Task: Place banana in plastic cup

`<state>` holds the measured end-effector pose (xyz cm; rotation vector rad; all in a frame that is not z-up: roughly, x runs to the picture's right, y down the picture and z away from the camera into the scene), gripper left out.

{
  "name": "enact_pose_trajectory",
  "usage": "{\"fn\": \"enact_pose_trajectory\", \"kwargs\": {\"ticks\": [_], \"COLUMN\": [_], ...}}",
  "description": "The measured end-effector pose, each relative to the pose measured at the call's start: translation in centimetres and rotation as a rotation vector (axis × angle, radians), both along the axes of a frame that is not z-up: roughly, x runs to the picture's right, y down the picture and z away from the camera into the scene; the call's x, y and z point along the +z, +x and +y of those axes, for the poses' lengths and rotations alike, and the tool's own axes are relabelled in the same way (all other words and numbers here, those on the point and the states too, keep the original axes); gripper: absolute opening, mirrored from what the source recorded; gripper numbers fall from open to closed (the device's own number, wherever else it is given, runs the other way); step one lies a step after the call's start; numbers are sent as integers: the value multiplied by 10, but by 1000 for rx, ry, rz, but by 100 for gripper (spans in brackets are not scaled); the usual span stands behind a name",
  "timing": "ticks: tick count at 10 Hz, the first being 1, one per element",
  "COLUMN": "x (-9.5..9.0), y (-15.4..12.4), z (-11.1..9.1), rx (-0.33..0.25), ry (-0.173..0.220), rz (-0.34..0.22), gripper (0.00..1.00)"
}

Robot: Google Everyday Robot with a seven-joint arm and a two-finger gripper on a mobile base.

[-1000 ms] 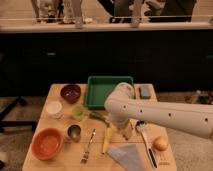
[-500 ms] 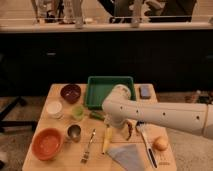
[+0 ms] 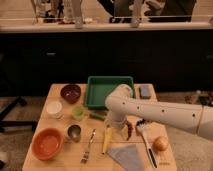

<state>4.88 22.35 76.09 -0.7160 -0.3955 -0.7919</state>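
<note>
At the near edge of the wooden desk [image 3: 60,162] lies a grey cloth [image 3: 127,155]. To its left, an orange bowl [image 3: 47,143] stands at the near left corner. Between these two a fork [image 3: 89,146] lies lengthwise. Just right of the fork lies the banana [image 3: 106,140], slim and pale yellow, flat on the desk, with its length running from near to far. It is not inside any container. Right of the cloth there is a utensil with a dark handle [image 3: 148,147], and beside it a round orange-brown object [image 3: 160,144].

A little farther, a steel cup [image 3: 74,132] stands between the orange bowl and the fork. The end effector [image 3: 125,131] hangs low over the desk, just right of the far end of the banana. It is released, but I cannot tell if it touches the banana. The white arm [image 3: 165,115] comes in from the right side.

Farther again, the plastic cup [image 3: 77,113], short and light green, stands upright, left of the end effector and apart from the banana. A white round container [image 3: 54,107] is at its left and a green vegetable [image 3: 97,116] at its right. Behind them stand a dark red bowl [image 3: 70,92], a green tray [image 3: 100,92] and a small grey-blue block [image 3: 145,91]. Beyond the desk is a dark cabinet front [image 3: 75,55].
</note>
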Motion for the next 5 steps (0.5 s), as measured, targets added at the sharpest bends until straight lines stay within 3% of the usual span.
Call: {"fn": "enact_pose_trajectory", "kwargs": {"ticks": [5], "x": [10], "y": [-12], "z": [9], "rx": [-15], "ry": [-42], "rz": [-16], "gripper": [80]}}
